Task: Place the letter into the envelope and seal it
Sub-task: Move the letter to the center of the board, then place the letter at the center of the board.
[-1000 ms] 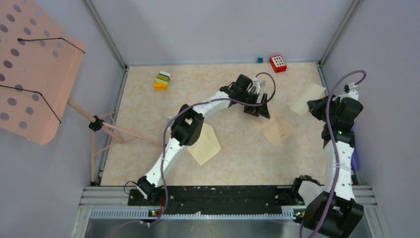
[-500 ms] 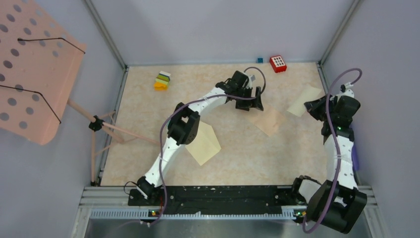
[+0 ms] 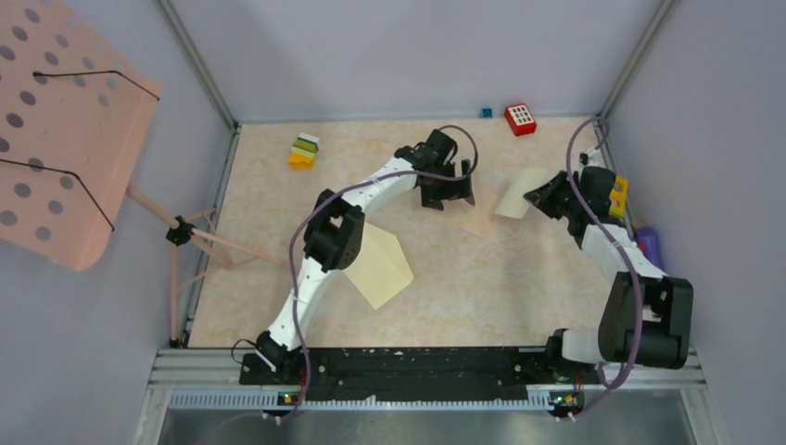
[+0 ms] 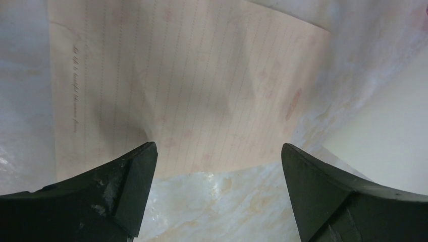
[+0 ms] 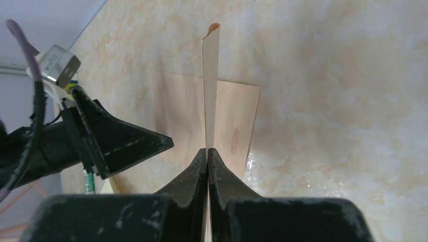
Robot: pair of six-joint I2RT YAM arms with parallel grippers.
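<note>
envelope (image 3: 385, 269): lying flat on the bench (image 3: 269, 185), its far-left part sitting under the left arm's elbow.
lined letter sheet (image 4: 192, 91): lying flat, to the far right of the envelope.
left fingers (image 4: 126, 176): standing wide apart over the lined letter sheet, gripping nothing.
right fingers (image 5: 192, 176): pinching closed on a pale paper sheet (image 5: 210, 91), holding it on edge, farther right of the envelope.

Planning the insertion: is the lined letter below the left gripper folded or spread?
Spread: the lined letter lies flat on the table, its ruled face showing, creased but not folded.
</note>
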